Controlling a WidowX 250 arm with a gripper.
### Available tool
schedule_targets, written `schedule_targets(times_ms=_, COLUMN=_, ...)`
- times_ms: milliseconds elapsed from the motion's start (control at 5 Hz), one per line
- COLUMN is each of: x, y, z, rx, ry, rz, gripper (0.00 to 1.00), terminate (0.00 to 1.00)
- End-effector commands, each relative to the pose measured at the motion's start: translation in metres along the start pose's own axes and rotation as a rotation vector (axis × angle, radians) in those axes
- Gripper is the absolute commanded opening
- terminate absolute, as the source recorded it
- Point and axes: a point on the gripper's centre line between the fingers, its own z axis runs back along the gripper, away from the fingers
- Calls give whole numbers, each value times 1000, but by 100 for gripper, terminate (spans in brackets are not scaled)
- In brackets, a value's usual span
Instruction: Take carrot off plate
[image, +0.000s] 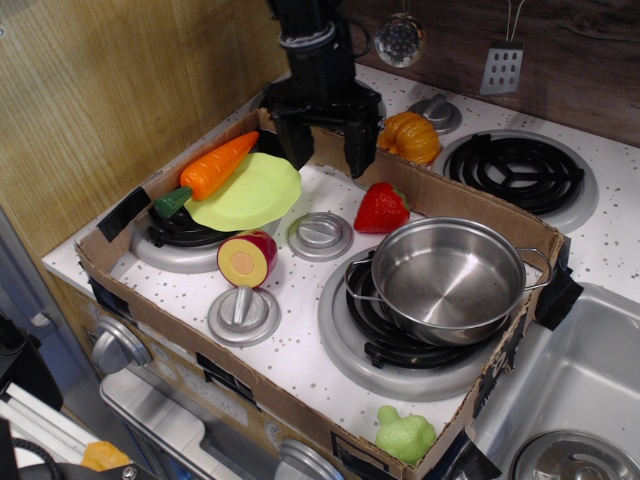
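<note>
The orange carrot with its dark green stub end lies across the far left rim of the lime-green plate, which rests tilted on the front left burner. My black gripper hangs open and empty above the cardboard wall behind the plate, to the right of and a little beyond the carrot, fingers pointing down.
A cardboard tray wall rings the stove top. Inside it are a red strawberry, a halved red fruit, two silver knobs, a steel pot and a green vegetable. A pumpkin sits behind the wall.
</note>
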Motion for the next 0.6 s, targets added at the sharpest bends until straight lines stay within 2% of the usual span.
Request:
schedule_targets(times_ms=0, x=-7, y=28, z=36, rx=70, ry=-116, rz=52, gripper=100, terminate=0)
schedule_targets(times_ms=400, x=-13, y=56, z=42, rx=136, ry=-119, rz=22, gripper=100, terminate=0)
